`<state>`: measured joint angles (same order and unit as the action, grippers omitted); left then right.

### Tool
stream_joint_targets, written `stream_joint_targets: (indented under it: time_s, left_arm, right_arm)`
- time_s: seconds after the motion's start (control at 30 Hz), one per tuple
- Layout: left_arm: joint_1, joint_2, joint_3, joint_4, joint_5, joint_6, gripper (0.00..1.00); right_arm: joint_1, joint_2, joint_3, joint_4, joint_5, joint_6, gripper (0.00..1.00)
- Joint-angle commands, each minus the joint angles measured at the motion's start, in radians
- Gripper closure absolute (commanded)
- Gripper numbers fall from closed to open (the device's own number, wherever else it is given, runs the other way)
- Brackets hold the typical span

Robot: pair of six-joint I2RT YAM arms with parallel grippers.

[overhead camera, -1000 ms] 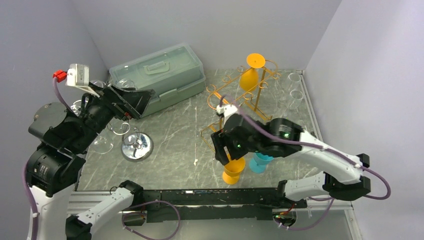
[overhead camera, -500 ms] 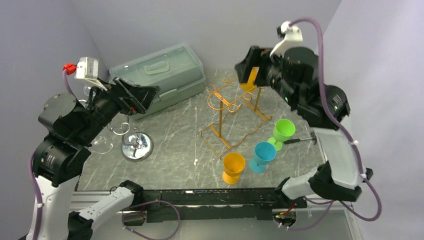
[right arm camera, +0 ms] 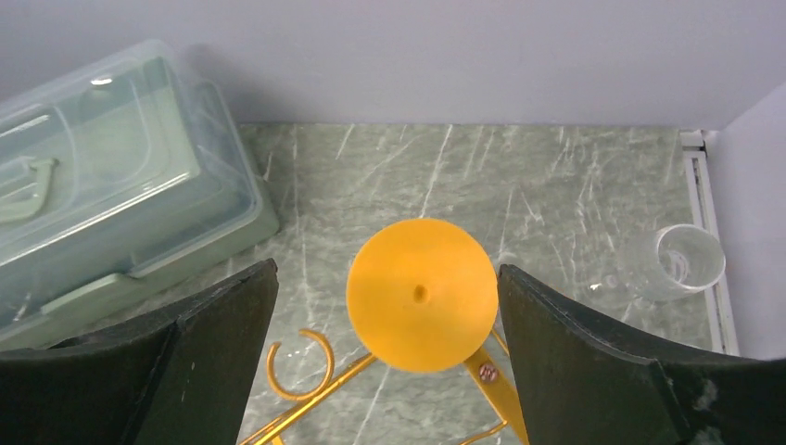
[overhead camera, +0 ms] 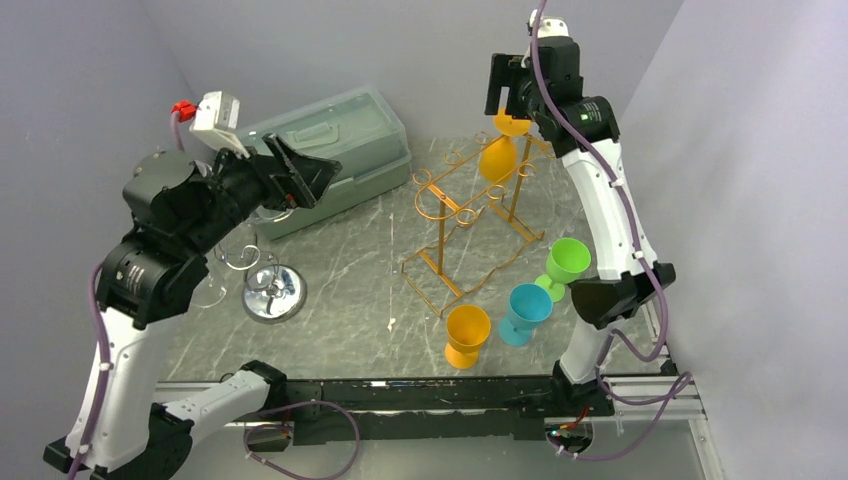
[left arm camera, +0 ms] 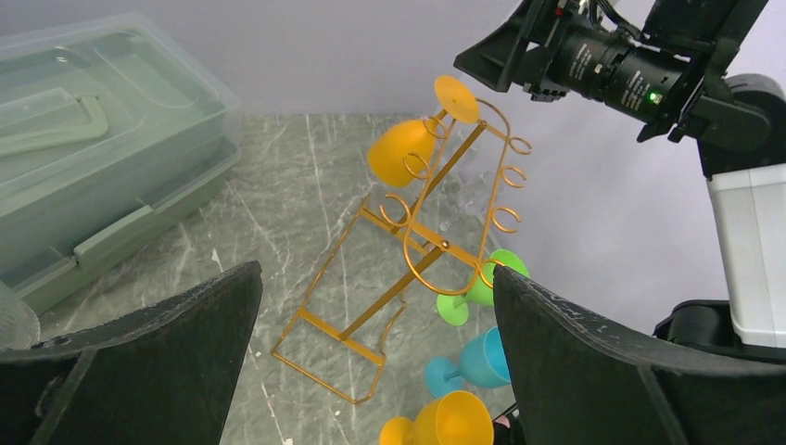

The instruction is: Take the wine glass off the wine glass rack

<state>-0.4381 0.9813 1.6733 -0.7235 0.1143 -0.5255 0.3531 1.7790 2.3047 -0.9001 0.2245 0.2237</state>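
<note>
An orange wine glass [overhead camera: 497, 158] hangs upside down from the far end of the golden wire wine glass rack [overhead camera: 446, 214]. My right gripper [overhead camera: 510, 92] hovers just above it, open. In the right wrist view the glass's round foot [right arm camera: 422, 295] sits below and between the open fingers of the right gripper [right arm camera: 386, 269], with no contact. My left gripper [overhead camera: 305, 175] is raised at the left, open and empty. The left wrist view looks between the open fingers of the left gripper [left arm camera: 377, 271] at the rack [left arm camera: 436, 241] and the hanging glass [left arm camera: 403, 148].
Three plastic glasses stand upright near the rack's front: orange [overhead camera: 467, 333], blue [overhead camera: 524, 310], green [overhead camera: 566, 265]. A lidded pale green box [overhead camera: 320, 150] sits at the back left. A chrome round-based stand [overhead camera: 272, 290] stands at the left. A clear cup [right arm camera: 684, 261] is at the far right.
My right arm swung from the table's front, by the standing orange glass, up to the far end above the hanging glass, and its jaws widened. My left arm dipped slightly and shifted right.
</note>
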Motion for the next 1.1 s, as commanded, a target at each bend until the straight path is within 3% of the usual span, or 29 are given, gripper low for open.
stream_joint_targets:
  time_s: [0.0, 0.5, 1.07]
  left_arm:
    - [-0.001, 0.022, 0.033, 0.025, 0.027, 0.035, 0.00]
    - [-0.001, 0.038, 0.003, 0.053, 0.034, 0.033, 0.01]
    - [0.000, 0.034, -0.027, 0.065, 0.026, 0.029, 0.01]
  right_arm:
    - [-0.015, 0.008, 0.027, 0.087, -0.003, -0.088, 0.08]
    - [-0.022, 0.085, -0.003, 0.046, -0.013, -0.192, 0.04]
    - [-0.022, 0.072, -0.100, 0.044, 0.012, -0.204, 0.13]
